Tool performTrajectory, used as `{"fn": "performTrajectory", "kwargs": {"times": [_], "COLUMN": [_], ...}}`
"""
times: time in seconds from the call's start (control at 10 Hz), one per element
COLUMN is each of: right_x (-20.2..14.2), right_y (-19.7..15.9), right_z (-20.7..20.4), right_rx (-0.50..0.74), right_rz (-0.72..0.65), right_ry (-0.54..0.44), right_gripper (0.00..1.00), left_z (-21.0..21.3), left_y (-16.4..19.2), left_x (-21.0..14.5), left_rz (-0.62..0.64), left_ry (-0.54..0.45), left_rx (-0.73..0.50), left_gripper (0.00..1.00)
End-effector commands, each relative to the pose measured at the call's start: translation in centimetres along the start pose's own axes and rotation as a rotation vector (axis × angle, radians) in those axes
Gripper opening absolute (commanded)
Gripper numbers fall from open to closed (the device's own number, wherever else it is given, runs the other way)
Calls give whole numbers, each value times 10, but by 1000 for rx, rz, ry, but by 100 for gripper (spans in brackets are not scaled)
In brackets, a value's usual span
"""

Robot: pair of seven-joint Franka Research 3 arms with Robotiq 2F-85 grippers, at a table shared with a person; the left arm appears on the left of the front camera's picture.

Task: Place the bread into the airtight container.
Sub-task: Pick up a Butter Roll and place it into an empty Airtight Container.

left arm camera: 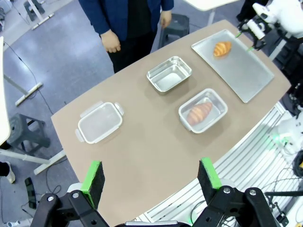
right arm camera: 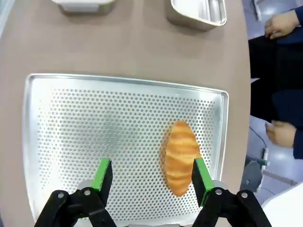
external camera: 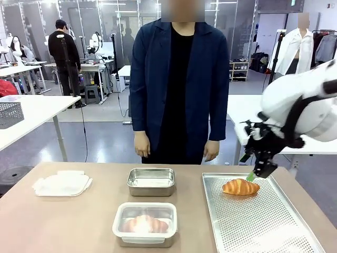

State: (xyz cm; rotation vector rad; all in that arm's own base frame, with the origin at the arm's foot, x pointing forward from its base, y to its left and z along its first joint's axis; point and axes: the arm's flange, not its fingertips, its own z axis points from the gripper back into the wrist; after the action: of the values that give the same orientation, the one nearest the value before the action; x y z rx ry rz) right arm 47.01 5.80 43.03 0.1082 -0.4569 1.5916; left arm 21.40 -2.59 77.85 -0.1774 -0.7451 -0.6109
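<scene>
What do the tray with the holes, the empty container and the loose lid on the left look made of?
Tray: likely aluminium or steel, with a matte silver finish and even perforations.
Empty container: probably stainless steel, brushed, with a reflective inside.
Loose lid: seems to be translucent whitish plastic, with clip flaps on its edges.

Left tool point(left arm camera: 150, 176) and right tool point(right arm camera: 151, 175) both spread wide.

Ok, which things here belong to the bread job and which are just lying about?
Job: croissant on the perforated tray; empty steel container; loose lid at the left; right gripper, open by the croissant.
Lying about: near container, already holding bread; left gripper, open, held high.
</scene>
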Motion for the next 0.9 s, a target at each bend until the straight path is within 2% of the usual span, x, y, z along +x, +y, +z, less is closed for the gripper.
{"fn": "performTrajectory", "kwargs": {"times": [0.0,0.4,0.8], "right_x": [-2,-22,-42], "right_y": [-21,-55,-77], "right_z": [-23,-75,-109], "right_rx": [-32,-4,32], "right_rz": [-20,14,-40], "right_ry": [127,185,240], "right_gripper": [84,84,84], "left_z": [1,1,1], "left_y": [1,1,1], "left_x": [0,0,0], "left_rz": [-14,-14,-14], "left_ry": [3,3,3], "left_rx": [-6,-6,-6], "left_gripper": [100,100,100]}}
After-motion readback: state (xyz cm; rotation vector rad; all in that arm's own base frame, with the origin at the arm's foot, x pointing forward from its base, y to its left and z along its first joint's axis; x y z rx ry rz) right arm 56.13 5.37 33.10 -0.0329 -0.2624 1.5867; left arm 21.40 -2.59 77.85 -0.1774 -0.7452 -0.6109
